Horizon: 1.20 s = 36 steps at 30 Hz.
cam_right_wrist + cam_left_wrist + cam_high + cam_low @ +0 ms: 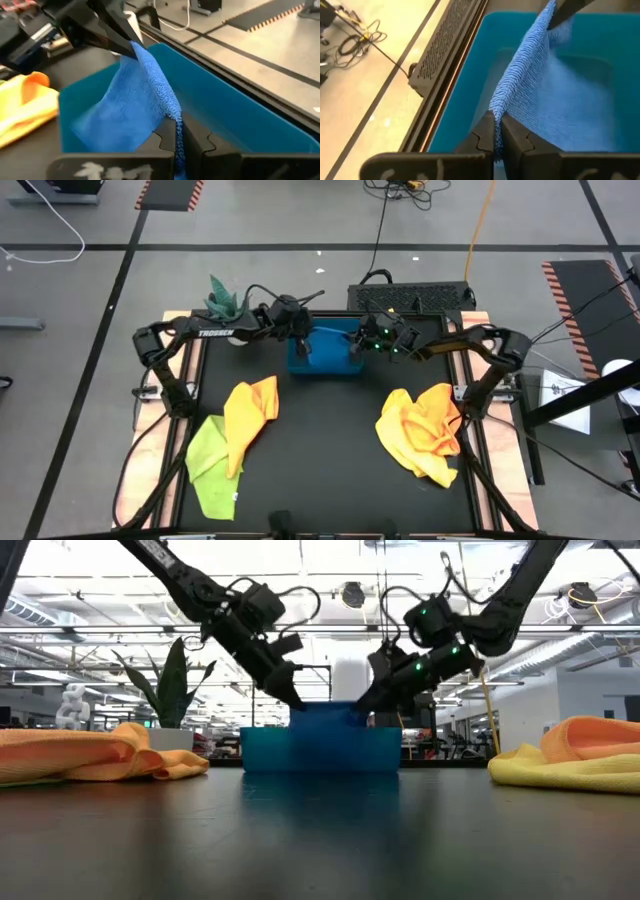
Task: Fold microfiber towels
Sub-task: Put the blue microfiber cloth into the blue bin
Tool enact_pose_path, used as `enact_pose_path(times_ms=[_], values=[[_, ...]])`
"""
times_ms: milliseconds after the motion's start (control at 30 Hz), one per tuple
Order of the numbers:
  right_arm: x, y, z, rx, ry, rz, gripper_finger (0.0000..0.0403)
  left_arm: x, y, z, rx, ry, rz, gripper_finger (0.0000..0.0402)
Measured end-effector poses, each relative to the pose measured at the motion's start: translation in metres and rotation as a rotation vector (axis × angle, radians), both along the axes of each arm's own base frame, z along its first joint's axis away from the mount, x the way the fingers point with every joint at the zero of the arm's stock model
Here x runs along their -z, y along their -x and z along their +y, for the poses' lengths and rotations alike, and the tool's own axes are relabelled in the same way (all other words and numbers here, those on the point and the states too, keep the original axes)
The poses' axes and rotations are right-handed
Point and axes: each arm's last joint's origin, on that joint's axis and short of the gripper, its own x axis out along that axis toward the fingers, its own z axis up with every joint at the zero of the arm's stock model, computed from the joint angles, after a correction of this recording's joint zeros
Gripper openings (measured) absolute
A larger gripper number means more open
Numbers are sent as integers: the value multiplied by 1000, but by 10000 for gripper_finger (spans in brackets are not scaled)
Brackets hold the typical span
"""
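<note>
A blue microfiber towel (555, 100) hangs into the blue tray (325, 362) at the table's far middle, stretched between my two grippers. My left gripper (303, 346) is shut on one upper corner of it. My right gripper (358, 346) is shut on the other upper corner, a little to the right. In the low view both grippers (296, 700) (360, 706) slant down to the tray's top (320, 745). A yellow-orange towel (250, 408) and a lime green one (208, 460) lie at the near left. An orange and yellow pile (425, 430) lies at the right. My left gripper pinches the blue towel's upper edge at one corner (496, 111) between its two fingers, slanting down from the table's left. The edge runs from there to the other gripper, and the cloth hangs below it into the tray. I cannot tell how many layers. My right gripper pinches the blue towel's upper edge at the opposite corner (176, 114) between its two fingers, slanting down from the table's right. The cloth (125, 110) droops from the held edge into the tray. One layer or several does not show.
A potted plant (222, 302) stands at the far left corner of the table. A black perforated box (410, 298) sits just beyond the tray. The black tabletop (325, 450) lies bare between the two towel piles.
</note>
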Motion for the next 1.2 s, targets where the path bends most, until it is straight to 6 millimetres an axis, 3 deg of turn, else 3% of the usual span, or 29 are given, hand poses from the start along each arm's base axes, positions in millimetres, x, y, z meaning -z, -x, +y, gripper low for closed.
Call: enact_pose_path(times_ms=[300,667,900,1033,1200], values=[[27,-23,-20,-22,-51,54,15,29,1,14,-43,42,73,13],[26,-24,-22,-1,-31,82,93,33,3,19,-106,10,102,126],[-3,-22,-15,-15,-1,29,152,7,6,11,-106,-19,43,173],[-29,-18,-5,-35,23,-10,167,-25,10,-3,-90,-52,-39,188],[-66,-11,20,-109,83,-29,168,-72,20,-36,-29,-79,-146,191]])
